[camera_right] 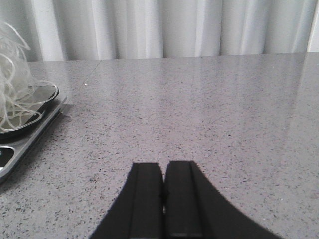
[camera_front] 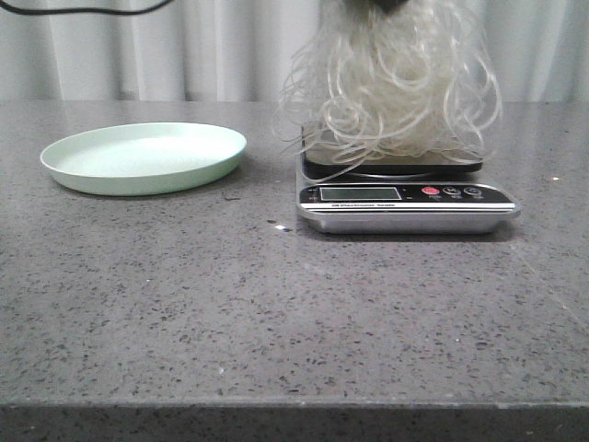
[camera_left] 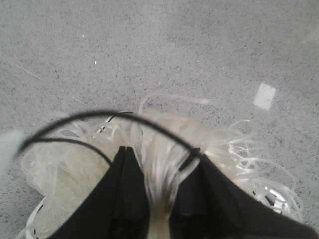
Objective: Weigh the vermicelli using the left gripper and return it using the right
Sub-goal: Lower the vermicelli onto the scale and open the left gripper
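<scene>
The vermicelli (camera_front: 396,83), a fluffy whitish tangle of thin noodles, hangs from the top of the front view with its lower strands on the scale's black platform (camera_front: 391,166). The silver scale (camera_front: 405,198) stands right of the centre. My left gripper (camera_left: 159,154) is shut on a bunch of the vermicelli (camera_left: 159,149); in the front view only a dark bit of it shows at the top edge. My right gripper (camera_right: 163,172) is shut and empty, low over bare table to the right of the scale (camera_right: 20,134). The pale green plate (camera_front: 143,157) is empty.
The grey speckled table (camera_front: 276,313) runs to a front edge near the bottom of the front view. A white curtain (camera_front: 184,46) hangs behind it. A small white patch (camera_left: 264,95) shows on the table in the left wrist view.
</scene>
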Controlling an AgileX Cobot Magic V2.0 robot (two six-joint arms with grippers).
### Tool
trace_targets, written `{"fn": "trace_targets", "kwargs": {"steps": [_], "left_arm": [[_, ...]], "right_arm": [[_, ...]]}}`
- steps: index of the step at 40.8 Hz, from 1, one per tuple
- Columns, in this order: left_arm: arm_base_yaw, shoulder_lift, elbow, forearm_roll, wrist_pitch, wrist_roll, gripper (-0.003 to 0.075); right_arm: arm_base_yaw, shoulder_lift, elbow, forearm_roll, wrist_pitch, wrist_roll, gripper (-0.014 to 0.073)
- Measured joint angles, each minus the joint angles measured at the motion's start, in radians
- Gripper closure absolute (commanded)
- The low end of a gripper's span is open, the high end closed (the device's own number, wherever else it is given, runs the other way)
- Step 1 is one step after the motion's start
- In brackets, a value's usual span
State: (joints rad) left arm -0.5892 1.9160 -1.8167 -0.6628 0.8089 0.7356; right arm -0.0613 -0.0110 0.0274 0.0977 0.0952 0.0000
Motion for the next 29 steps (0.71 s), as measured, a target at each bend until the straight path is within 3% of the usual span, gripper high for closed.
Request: {"fn": "trace_targets", "kwargs": {"steps": [14, 23, 29], "left_arm": [[-0.004, 0.035, -0.002, 0.038, -0.006, 0.000, 0.0543], [-0.004, 0.035, -0.002, 0.044, 0.001, 0.000, 0.0325], [-0.004, 0.035, -0.002, 0.046, 0.003, 0.000, 0.0251]], "right_arm": [[0.000, 0.000, 0.000, 0.000, 0.000, 0.000, 0.0442], [0.000, 0.000, 0.000, 0.000, 0.000, 0.000, 0.0442], [0.000, 0.000, 0.000, 0.000, 0.000, 0.000, 0.0442]]}}
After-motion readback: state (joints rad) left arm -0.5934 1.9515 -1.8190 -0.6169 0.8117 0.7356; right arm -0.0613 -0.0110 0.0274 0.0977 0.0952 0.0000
